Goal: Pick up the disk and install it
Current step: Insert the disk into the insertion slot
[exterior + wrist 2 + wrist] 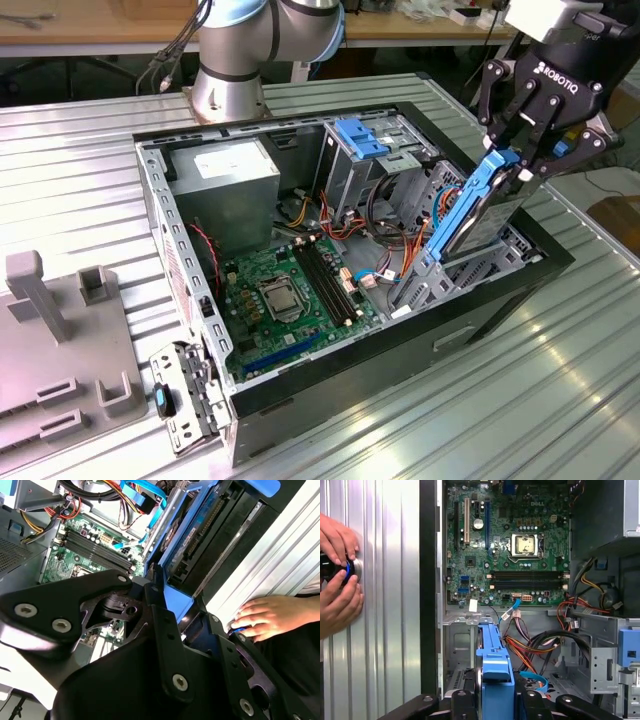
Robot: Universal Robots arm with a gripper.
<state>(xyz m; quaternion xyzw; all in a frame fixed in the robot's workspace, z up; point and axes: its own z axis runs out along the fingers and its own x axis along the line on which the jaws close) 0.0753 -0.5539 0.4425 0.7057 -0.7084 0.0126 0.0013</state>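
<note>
The gripper (515, 165) is clamped on the top end of the disk (468, 215), whose steeply tilted long axis runs straight down from it into the drive bay (480, 272) at the exterior view's right of the computer case (400, 350).

The disk (482, 215) stands almost on end.
Dark grey slab with bright blue rails, low end down in the open computer case (340, 385).

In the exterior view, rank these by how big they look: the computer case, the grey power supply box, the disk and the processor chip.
1. computer case
2. grey power supply box
3. disk, turned partly edge-on to the camera, so it looks slimmer
4. processor chip
</note>
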